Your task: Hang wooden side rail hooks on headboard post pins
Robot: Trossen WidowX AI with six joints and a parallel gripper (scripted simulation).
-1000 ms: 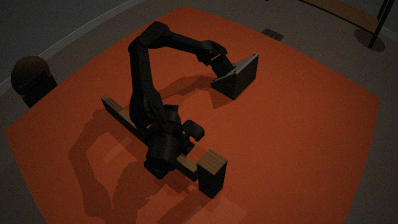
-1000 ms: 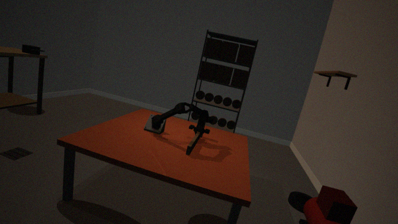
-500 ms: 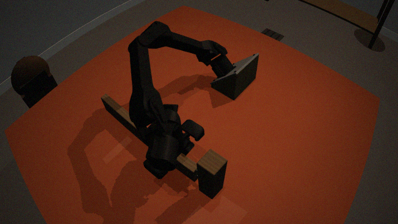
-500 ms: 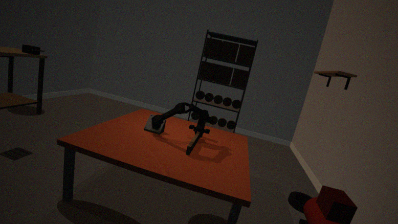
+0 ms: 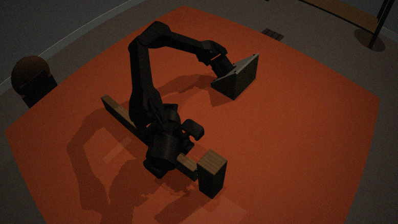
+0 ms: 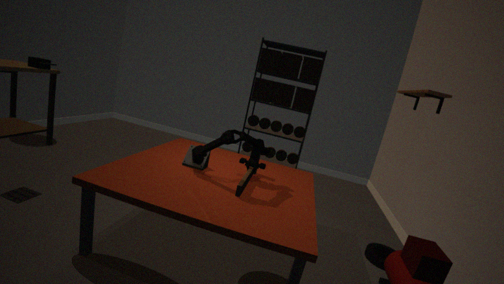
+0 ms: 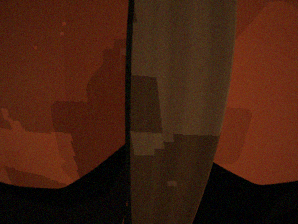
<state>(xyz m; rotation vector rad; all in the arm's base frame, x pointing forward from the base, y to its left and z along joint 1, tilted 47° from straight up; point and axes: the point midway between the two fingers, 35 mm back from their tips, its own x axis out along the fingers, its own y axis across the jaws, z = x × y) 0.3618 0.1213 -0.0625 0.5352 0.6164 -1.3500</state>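
Top view, left to right: the long brown wooden rail (image 5: 110,104) (image 6: 243,183) (image 7: 182,75) slants across the orange desk (image 5: 292,125) (image 6: 169,183) (image 7: 270,100), through the black pincer (image 5: 164,164) (image 6: 252,166) (image 7: 154,147), clamped on it; its hook end lies just beside the square wooden post (image 5: 212,162). The coming move likely runs along the rail's long axis, postward; hook seating I can't tell.

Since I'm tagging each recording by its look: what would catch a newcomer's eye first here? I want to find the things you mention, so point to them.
The vivid orange table top (image 5: 292,125) (image 6: 169,197) stands out first, filling most of the top view. Across it arches the black arm (image 5: 140,66) (image 6: 215,142), its pincer shut on the wooden rail (image 5: 112,104) (image 6: 243,183) (image 7: 190,65), beside the upright post (image 5: 212,161).
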